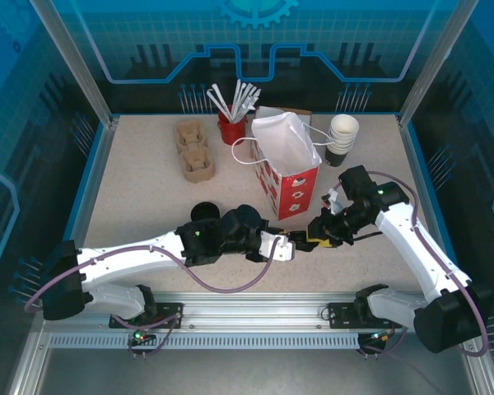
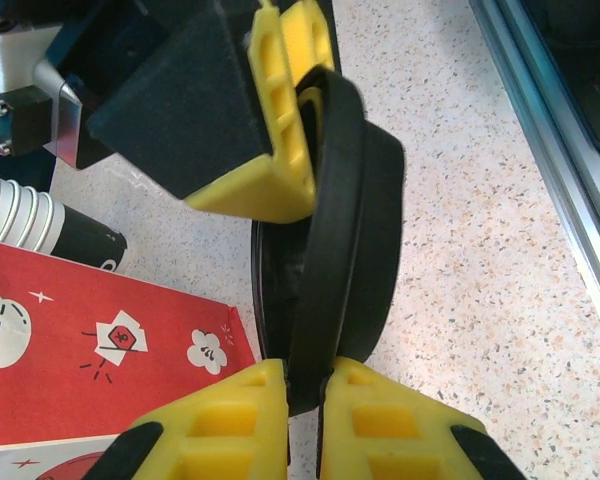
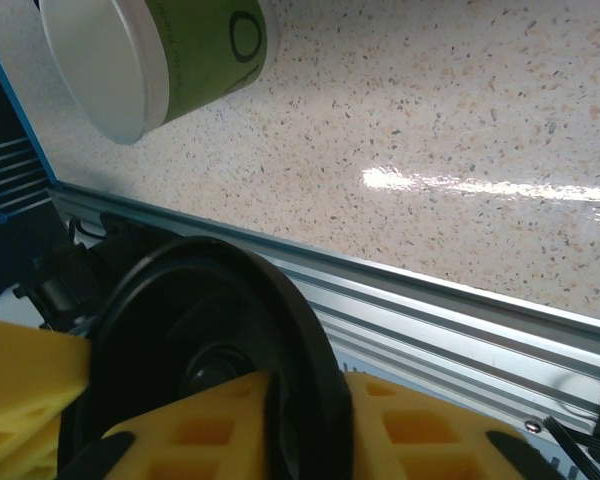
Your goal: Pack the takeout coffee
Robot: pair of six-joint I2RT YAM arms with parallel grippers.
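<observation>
Left wrist view has your left fingers pinched on the rim of one black lid; right fingers straddle it too, clamped or loose you cannot tell. Pull apart early and it could twist free and drop. Count two lids, one olive takeout coffee cup lidless on the tabletop near the rail, one red bag, one cup stack

The bag shows white doodles on red; lids black, cup olive-green, table speckled beige.
</observation>
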